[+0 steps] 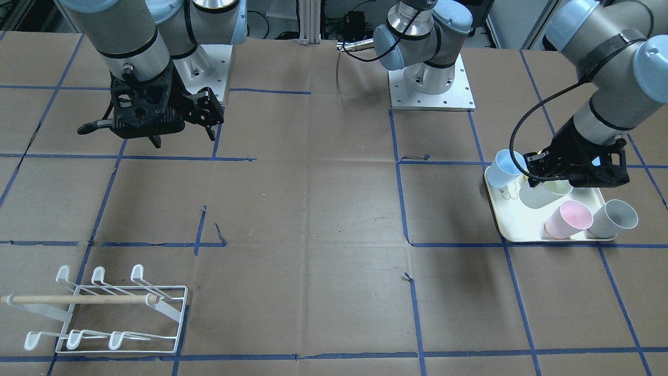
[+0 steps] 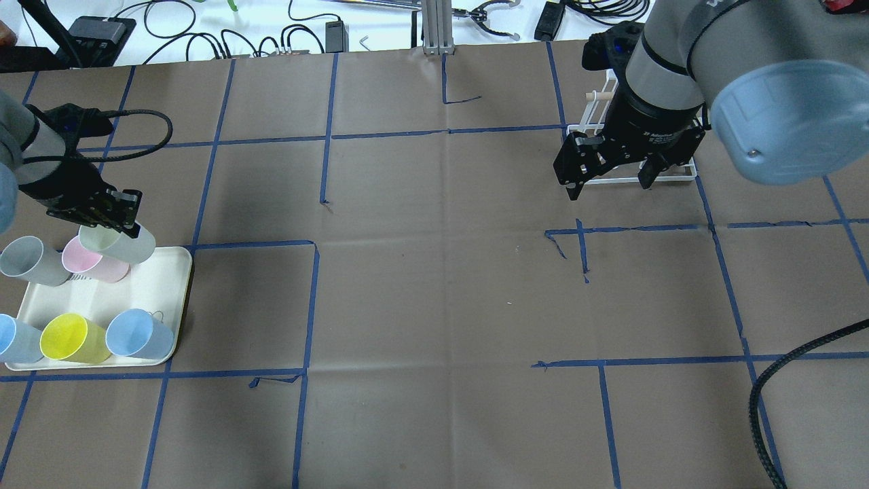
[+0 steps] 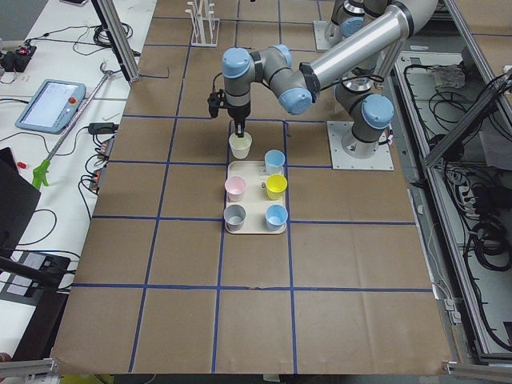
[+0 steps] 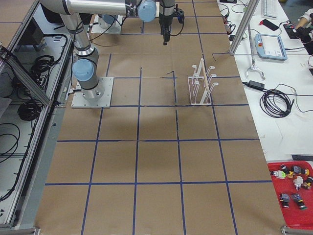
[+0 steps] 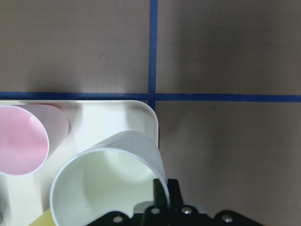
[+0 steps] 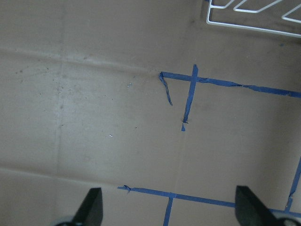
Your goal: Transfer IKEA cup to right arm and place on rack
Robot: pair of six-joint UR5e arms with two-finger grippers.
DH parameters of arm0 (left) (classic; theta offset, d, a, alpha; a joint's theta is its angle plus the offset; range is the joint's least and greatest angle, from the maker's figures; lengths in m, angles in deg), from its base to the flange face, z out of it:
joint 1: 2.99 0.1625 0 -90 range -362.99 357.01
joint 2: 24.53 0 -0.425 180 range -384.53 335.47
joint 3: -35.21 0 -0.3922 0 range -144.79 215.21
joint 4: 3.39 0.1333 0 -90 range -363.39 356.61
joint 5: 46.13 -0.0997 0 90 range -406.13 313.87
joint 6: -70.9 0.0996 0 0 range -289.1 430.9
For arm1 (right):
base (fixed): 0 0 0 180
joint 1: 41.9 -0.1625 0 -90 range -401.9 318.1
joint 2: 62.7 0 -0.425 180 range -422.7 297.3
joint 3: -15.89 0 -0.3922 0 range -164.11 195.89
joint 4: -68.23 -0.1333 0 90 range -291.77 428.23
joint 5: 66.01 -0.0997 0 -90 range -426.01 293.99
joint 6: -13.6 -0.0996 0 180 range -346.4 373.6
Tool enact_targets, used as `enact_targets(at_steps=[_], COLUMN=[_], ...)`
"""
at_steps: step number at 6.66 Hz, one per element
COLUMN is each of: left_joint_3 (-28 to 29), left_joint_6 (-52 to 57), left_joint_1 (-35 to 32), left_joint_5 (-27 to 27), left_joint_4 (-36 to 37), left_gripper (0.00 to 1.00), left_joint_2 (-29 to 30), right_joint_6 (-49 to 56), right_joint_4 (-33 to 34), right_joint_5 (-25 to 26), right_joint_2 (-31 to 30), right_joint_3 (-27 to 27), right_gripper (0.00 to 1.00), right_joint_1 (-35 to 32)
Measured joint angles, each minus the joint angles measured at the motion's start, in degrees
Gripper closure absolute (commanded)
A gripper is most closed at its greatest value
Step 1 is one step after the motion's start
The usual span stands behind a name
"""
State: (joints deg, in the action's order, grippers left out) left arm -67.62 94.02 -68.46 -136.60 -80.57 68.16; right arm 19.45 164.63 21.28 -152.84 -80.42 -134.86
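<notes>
My left gripper (image 2: 127, 225) is shut on the rim of a pale cream IKEA cup (image 2: 121, 244), holding it tilted over the far corner of the white tray (image 2: 171, 275). The left wrist view shows the fingers (image 5: 162, 190) pinching the cup (image 5: 106, 181) wall, mouth toward the camera. From the front the same cup (image 1: 559, 187) sits under the left gripper (image 1: 537, 179). My right gripper (image 2: 609, 189) hangs open and empty above the table, in front of the white wire rack (image 2: 672, 178), which it partly hides. The rack (image 1: 104, 308) with its wooden dowel shows fully from the front.
On the tray (image 1: 514, 227) stand a grey cup (image 2: 30, 261), a pink cup (image 2: 91, 263), a yellow cup (image 2: 73, 338) and two blue cups (image 2: 139, 334). Brown paper with blue tape lines covers the table between the arms. A thick black hose (image 2: 781, 380) hangs at the right.
</notes>
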Motion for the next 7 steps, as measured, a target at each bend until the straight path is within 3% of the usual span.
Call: enact_targets(at_steps=[2,3,4,5,7], left_joint_3=[5.6,6.1,6.2,6.0,4.4], left_joint_6=[-1.0,-0.7,-0.5,0.0,2.6], left_joint_1=[-1.3,-1.7,-2.4,-3.9,-7.1], left_joint_5=[2.1,6.9,13.1,18.5,28.5], left_joint_4=[-6.1,-5.3,-2.4,1.7,11.6], left_gripper=[1.0,1.0,1.0,1.0,1.0], left_joint_2=[0.7,1.0,1.0,0.9,0.7], right_joint_6=[-5.2,-12.1,-20.3,-29.2,-49.4], right_joint_4=[16.5,27.9,38.2,46.8,59.7], right_joint_5=[-4.6,-13.1,-21.6,-26.5,-29.0], right_joint_2=[0.5,0.5,0.6,0.6,0.9], right_joint_3=[-5.6,-10.0,-13.8,-17.0,-21.3], right_gripper=[0.01,0.01,0.01,0.01,0.01], right_joint_1=[-0.4,-0.4,-0.3,-0.3,-0.4])
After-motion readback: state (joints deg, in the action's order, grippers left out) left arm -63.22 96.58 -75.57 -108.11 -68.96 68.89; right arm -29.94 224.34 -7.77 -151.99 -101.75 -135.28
